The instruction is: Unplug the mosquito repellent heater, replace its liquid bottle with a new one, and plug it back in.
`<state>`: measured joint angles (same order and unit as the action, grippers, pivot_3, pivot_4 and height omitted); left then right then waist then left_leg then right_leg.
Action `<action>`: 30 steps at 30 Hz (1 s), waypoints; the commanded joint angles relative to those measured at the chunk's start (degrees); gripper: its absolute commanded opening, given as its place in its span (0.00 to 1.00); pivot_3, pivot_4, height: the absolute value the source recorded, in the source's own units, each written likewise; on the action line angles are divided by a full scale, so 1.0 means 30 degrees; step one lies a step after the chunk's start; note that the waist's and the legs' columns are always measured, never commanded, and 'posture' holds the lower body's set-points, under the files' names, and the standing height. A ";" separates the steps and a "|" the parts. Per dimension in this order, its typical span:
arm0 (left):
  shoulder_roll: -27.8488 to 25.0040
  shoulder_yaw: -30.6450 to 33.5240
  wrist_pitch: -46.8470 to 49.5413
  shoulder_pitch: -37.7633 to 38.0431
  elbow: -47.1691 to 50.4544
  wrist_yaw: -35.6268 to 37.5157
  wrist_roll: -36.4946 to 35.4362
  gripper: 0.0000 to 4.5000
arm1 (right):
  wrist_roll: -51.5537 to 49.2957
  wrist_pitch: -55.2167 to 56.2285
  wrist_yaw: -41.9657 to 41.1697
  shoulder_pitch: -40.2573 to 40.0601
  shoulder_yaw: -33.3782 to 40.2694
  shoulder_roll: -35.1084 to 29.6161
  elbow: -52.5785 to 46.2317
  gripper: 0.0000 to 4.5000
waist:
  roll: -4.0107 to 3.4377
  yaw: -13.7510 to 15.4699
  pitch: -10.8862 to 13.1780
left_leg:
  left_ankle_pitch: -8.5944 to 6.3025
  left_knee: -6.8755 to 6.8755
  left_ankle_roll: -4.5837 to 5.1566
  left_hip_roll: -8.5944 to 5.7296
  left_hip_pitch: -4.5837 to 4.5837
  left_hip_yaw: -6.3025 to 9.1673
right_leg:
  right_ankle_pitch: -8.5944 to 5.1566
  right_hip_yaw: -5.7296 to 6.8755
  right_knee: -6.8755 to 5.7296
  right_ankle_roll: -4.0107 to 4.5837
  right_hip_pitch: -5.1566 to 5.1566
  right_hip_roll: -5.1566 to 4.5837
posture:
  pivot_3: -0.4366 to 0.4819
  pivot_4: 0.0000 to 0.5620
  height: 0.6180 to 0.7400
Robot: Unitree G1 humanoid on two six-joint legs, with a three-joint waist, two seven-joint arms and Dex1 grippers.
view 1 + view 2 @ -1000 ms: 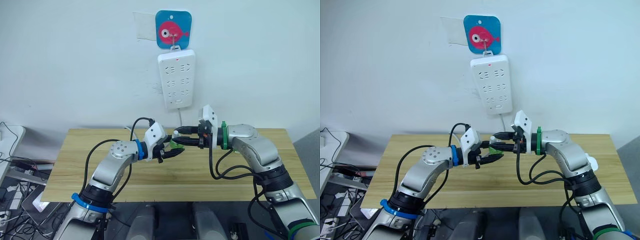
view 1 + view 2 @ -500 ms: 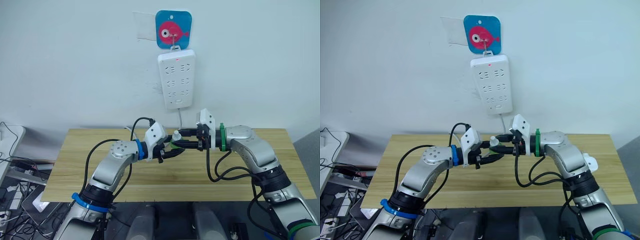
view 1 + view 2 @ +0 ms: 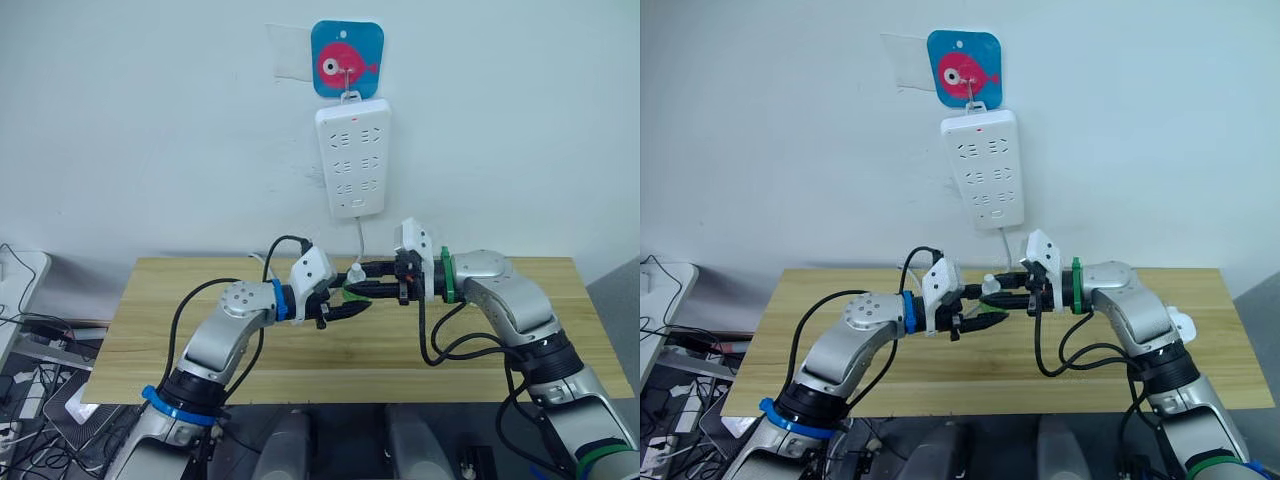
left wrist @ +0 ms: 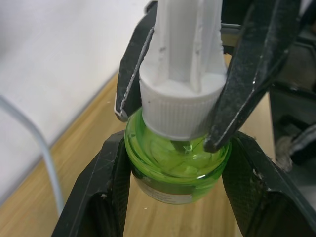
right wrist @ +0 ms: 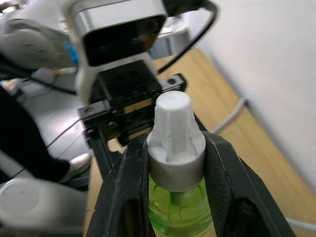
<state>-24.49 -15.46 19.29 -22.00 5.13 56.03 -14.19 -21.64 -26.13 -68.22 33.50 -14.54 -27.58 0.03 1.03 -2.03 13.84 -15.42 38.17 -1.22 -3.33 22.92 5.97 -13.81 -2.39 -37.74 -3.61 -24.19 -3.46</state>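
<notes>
Midway between the two arms, the small translucent green plastic bottle with a ribbed white screw cap [image 4: 177, 163] is held above the light wooden surface [image 3: 180, 345], well below the long white multi-socket power strip [image 3: 352, 157] hanging on the wall. The left tool [image 4: 175, 187] has its two black fingers closed against the green body of the bottle, while the right tool [image 5: 170, 170] has its black fingers pinched on the white cap [image 5: 174, 143], the two tools facing each other.
</notes>
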 commanded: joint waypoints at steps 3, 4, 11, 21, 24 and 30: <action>-0.1236 -0.1259 -0.3068 0.0597 0.1201 0.3139 0.0183 0.50 | -0.0479 0.2827 -0.4920 0.1894 -0.0699 0.0101 0.1448 0.25 | 0.0000 -0.0087 0.0001 | -0.0002 -0.0001 0.0003 0.0004 -0.0001 0.0004 | 0.0000 0.0003 0.0001 0.0000 0.0001 0.0004 | 0.43 0.39 1.00; -0.1640 -0.1546 -0.3627 0.0762 0.1322 0.3963 0.0177 0.50 | -0.0489 0.3480 -0.6342 0.2393 -0.1126 0.0263 0.2034 0.25 | -0.0001 -0.0155 0.0000 | -0.0001 -0.0003 0.0002 0.0009 -0.0001 0.0001 | 0.0000 0.0003 0.0003 0.0000 -0.0001 0.0008 | 0.43 0.39 1.00; -0.2877 -0.2442 -0.5283 0.1116 0.1863 0.6750 -0.0380 0.50 | -0.2308 0.7236 -0.8093 0.6291 -0.5445 0.0823 0.6936 0.25 | 0.0000 -0.0294 0.0002 | -0.0002 -0.0014 0.0003 0.0019 -0.0011 0.0020 | -0.0002 0.0006 0.0005 0.0004 0.0000 0.0011 | 0.49 0.41 1.00; -0.2421 -0.2165 -0.5342 0.0748 0.1296 0.6477 -0.0167 0.50 | -0.4098 0.9539 -0.8093 0.8183 -0.7845 0.0525 1.0350 0.47 | -0.0005 0.0077 0.0006 | -0.0002 -0.0013 0.0002 0.0006 -0.0005 0.0028 | -0.0002 0.0007 0.0012 0.0004 -0.0009 0.0003 | 0.51 0.42 1.00; -0.2246 -0.2085 -0.5336 0.0713 0.1148 0.6437 -0.0110 0.50 | -0.4547 0.9562 -0.8093 0.7852 -0.8280 -0.0223 0.9693 0.73 | -0.0005 0.0125 0.0006 | -0.0002 -0.0008 0.0003 -0.0005 0.0000 0.0035 | -0.0002 0.0012 0.0013 0.0004 -0.0006 -0.0008 | 0.50 0.42 1.00; -0.2066 -0.2163 -0.5406 0.0618 0.0983 0.6505 -0.0123 0.50 | -0.5199 0.9519 -0.8093 0.7491 -0.8679 -0.1228 0.8620 1.00 | -0.0005 0.0018 0.0006 | -0.0021 -0.0013 0.0036 0.0021 -0.0003 0.0035 | -0.0002 0.0001 0.0003 0.0005 -0.0019 -0.0028 | 0.48 0.42 1.00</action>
<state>-31.19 -20.39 4.54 -20.37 5.06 73.40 -13.62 -35.40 1.32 -91.09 55.40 -41.65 -30.65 27.16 1.02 -1.98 13.86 -15.48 38.13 -1.11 -3.26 22.91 6.08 -13.81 -2.39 -37.74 -3.59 -24.26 -3.55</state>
